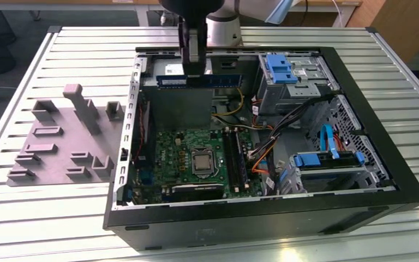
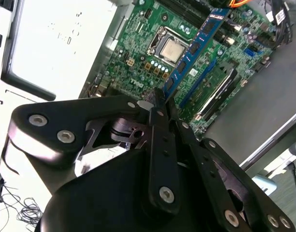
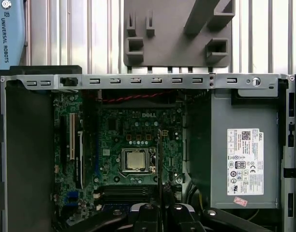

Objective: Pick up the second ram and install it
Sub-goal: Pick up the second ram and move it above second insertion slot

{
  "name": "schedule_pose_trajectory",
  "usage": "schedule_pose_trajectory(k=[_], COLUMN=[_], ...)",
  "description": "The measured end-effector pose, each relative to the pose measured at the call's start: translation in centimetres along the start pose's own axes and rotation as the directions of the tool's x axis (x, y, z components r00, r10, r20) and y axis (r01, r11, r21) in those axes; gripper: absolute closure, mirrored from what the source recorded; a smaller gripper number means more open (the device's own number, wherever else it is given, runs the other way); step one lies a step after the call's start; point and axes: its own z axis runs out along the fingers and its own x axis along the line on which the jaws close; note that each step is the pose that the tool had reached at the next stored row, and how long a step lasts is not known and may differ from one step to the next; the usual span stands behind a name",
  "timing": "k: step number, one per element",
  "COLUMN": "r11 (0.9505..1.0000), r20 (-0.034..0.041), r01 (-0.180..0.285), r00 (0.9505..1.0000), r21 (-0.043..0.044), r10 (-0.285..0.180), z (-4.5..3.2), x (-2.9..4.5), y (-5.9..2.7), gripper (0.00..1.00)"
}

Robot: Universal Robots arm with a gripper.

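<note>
quick rundown. in the exterior view the gripper (image 1: 192, 76) hangs in the upper middle of the frame, fingers pinched tight on the second ram (image 1: 220, 79). the stick is held level and pokes out both sides of the fingers, further toward the exterior view's right. it's up over the far end of the computer case (image 1: 268, 215), above the grey power supply (image 1: 180, 109) and clear of the motherboard (image 1: 173, 150) lower in the frame.

the second wrist view gives you the close-up the exterior one doesn't. the gripper (image 2: 160, 99) is clamped flat on the stick, and the second ram (image 2: 194, 50) runs away from it over the motherboard (image 2: 138, 48), just past the cpu socket (image 2: 173, 48), blue label and black chips showing.

the first wrist view looks straight down, so the second ram (image 3: 159, 159) is just a thin dark edge coming out of the gripper (image 3: 160, 210), right beside the cpu socket (image 3: 135, 159). you also get the power supply (image 3: 220, 111) and the black memory slots (image 3: 124, 191).

inside the case: motherboard, power supply, blue drive caddies (image 1: 279, 68) and a cable bundle (image 1: 297, 114). the grey peg tray (image 1: 57, 147) sits outside the case on the slatted table (image 1: 71, 49), on the exterior view's left.
</note>
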Motion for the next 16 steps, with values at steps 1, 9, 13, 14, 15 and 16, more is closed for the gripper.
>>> schedule_pose_trajectory(k=[1,9,13,14,15,16], r11=[1.0000,1.0000,1.0000,1.0000,1.0000,1.0000], r20=[0.0000,0.0001,0.0000,-0.0002,-0.0008,-0.0011], r01=[0.000,0.000,0.000,-0.001,-0.003,-0.004], r00=[1.0000,1.0000,1.0000,1.0000,1.0000,1.0000], r21=[0.0000,0.0000,0.0000,0.0001,0.0000,0.0001], r10=[0.000,0.000,0.000,0.001,0.003,0.004], z=[0.00,0.01,0.02,0.02,0.02,0.02], x=[-0.01,-0.04,-0.06,-0.06,-0.07,-0.07], y=[-0.19,-1.67,-2.39,-2.54,-2.69,-2.85], gripper=[0.86,0.86,0.86,0.86,0.86,0.86])
